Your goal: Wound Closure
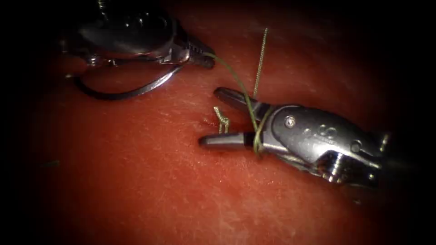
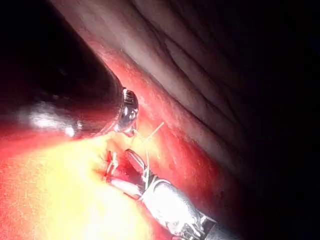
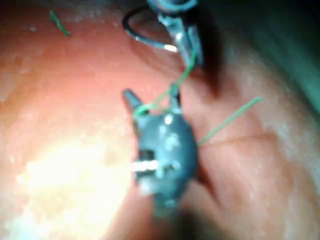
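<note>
The left tool (image 1: 205,58) is shut on the green thread (image 1: 236,84) close to where it joins the curved needle (image 1: 122,94). The needle arcs below that tool, left of the cut and outside the tissue (image 1: 136,181). From the jaws the thread runs down and loops around the base of the right tool (image 1: 210,117), whose jaws stand open and hold nothing. A knot (image 1: 221,119) sits on the cut between them. A free thread tail (image 1: 260,59) rises behind. In the right wrist view, thread (image 3: 165,97) crosses the open right tool (image 3: 151,95), with the left tool (image 3: 192,52) and needle (image 3: 145,40) beyond.
A small cut scrap of green thread (image 3: 59,22) lies on the tissue away from the cut. In the left wrist view, the left arm's dark shaft (image 2: 65,90) hangs over the right tool (image 2: 125,167).
</note>
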Controlling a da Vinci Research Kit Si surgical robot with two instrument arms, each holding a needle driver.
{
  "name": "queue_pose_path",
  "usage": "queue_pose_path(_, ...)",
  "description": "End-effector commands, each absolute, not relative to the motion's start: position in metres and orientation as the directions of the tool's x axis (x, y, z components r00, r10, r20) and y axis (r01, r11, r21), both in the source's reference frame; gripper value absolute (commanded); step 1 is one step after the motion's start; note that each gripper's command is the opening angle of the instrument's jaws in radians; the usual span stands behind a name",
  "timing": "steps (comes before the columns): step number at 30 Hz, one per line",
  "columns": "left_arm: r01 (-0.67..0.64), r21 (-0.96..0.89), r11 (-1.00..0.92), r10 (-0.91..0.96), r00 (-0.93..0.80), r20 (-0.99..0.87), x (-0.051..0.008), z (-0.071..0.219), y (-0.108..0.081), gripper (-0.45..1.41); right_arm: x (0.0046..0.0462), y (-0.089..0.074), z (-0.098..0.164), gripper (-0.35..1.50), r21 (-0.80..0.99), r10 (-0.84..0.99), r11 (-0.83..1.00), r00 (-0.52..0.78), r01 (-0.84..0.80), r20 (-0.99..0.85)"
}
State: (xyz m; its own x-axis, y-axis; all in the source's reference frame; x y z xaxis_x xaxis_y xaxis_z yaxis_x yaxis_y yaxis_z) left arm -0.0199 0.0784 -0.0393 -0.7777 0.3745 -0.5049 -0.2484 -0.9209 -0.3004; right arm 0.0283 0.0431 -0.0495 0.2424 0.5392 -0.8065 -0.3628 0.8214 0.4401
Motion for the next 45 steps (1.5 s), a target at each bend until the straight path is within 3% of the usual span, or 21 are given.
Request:
queue_pose_path(1, -0.241, -0.301, -0.923, 0.369, -0.777, -0.510, -0.0206, -0.0385, 0.0784, -0.35, 0.0293, 0.0430, -0.0488, 0.81, 0.442, 0.537, 0.822, 0.235, -0.359, -0.810)
queue_pose_path(17, -0.218, -0.314, -0.924, 0.360, -0.774, -0.521, -0.0221, -0.0347, 0.0756, -0.35, 0.0272, 0.0447, -0.0481, 0.56, 0.521, 0.542, 0.735, -0.086, -0.434, -0.836)
queue_pose_path(32, -0.201, -0.334, -0.921, 0.360, -0.769, -0.528, -0.0233, -0.0388, 0.0718, -0.35, 0.0232, 0.0450, -0.0465, 0.62, 0.575, 0.662, 0.453, -0.175, -0.682, -0.729)
queue_pose_path(45, -0.203, -0.338, -0.919, 0.364, -0.768, -0.528, -0.0238, -0.0393, 0.0720, -0.35, 0.0223, 0.0464, -0.0458, 0.56, 0.596, 0.765, 0.268, -0.209, -0.756, -0.609)
